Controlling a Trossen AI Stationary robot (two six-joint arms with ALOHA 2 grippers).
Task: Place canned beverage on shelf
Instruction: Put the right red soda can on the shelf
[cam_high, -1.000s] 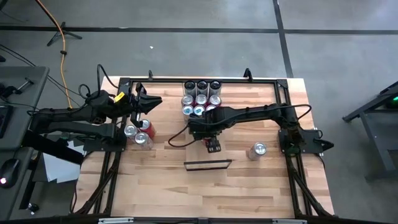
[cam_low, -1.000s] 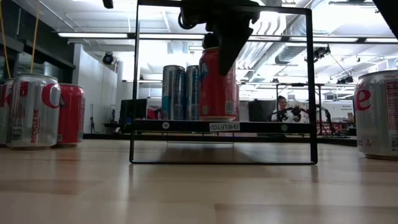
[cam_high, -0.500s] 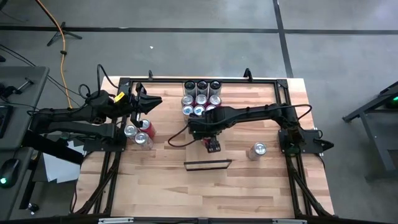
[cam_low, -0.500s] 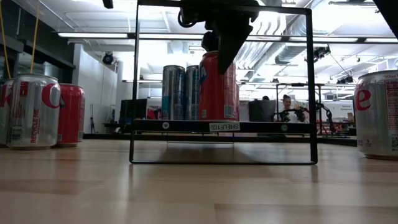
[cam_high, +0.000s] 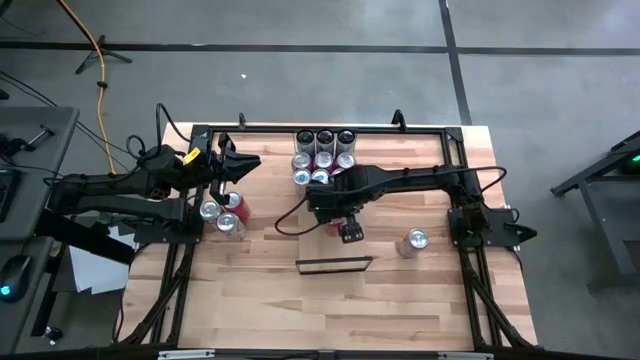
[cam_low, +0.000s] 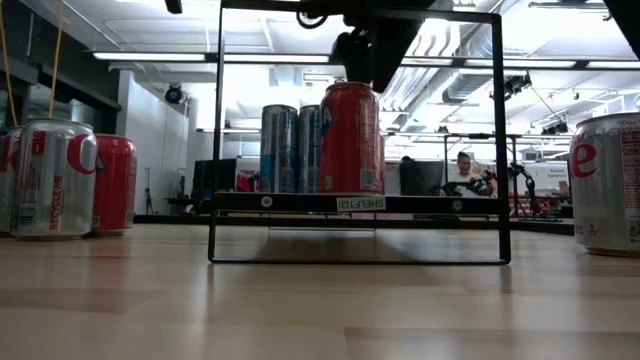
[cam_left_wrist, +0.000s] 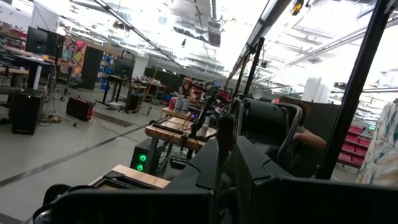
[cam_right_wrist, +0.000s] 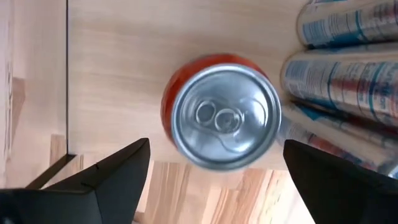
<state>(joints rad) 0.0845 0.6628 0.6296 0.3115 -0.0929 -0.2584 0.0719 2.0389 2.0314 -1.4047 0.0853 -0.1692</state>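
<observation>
The right gripper (cam_high: 349, 232) hangs above the middle of the bench (cam_high: 430, 300), its jaws spread wide and holding nothing. In the right wrist view its two dark fingers (cam_right_wrist: 102, 180) stand apart on either side of a red can (cam_right_wrist: 222, 112), seen from straight above with its silver lid and pull tab facing up; the fingers are clear of the can. In the low view the red can stands upright on the shelf (cam_low: 300, 202), near its middle, with the right gripper (cam_low: 372, 60) just above the can top and not touching it. The shelf sits inside a thin black wire frame (cam_low: 494, 140) resting on the bench. Behind the red can a cluster of tall silver and blue cans (cam_high: 323, 158) stands at the far edge of the bench, just beside the can in the right wrist view. A single silver can (cam_high: 414, 241) stands on the bench to the right of the frame, apart from it. To the left, two silver cans and a red can (cam_high: 226, 214) stand together near the left side of the bench. The left gripper (cam_high: 243, 163) is raised over the far left corner of the bench, jaws closed and holding nothing.
</observation>
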